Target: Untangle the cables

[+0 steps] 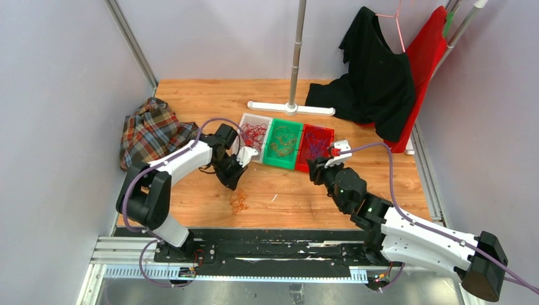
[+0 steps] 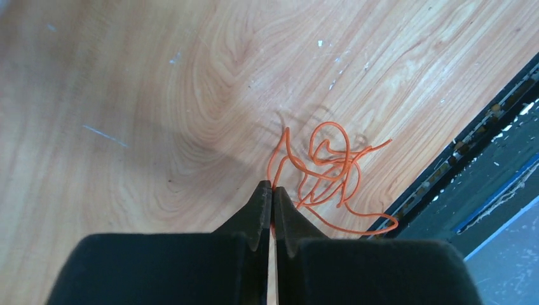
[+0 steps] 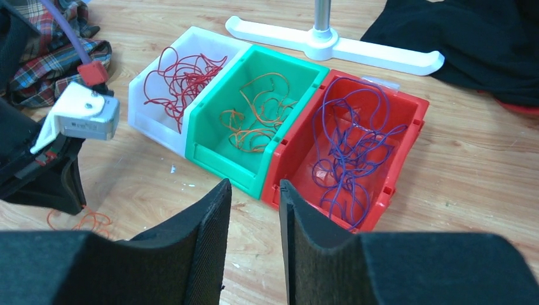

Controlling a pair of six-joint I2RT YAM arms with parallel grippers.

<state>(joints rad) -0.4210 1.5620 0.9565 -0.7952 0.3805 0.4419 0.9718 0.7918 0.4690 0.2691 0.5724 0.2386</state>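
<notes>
A loose clump of orange cables (image 2: pixel 327 165) lies on the wooden table near its front edge, also seen from above as orange cables (image 1: pixel 239 202). My left gripper (image 2: pixel 272 186) is shut on one orange strand at the clump's left end. Sorted cables fill three bins: red ones (image 3: pixel 181 76) in the white bin (image 3: pixel 156 124), orange ones (image 3: pixel 257 114) in the green bin (image 3: pixel 222 159), and purple ones (image 3: pixel 349 146) in the red bin (image 3: pixel 292 165). My right gripper (image 3: pixel 254 184) hovers open in front of the green and red bins, nothing between its fingers.
A plaid cloth (image 1: pixel 152 130) lies at the table's left. A white stand base (image 1: pixel 291 108) and a black garment (image 1: pixel 375 76) sit behind the bins. A black and metal rail (image 1: pixel 254 248) runs along the front edge, close to the orange clump.
</notes>
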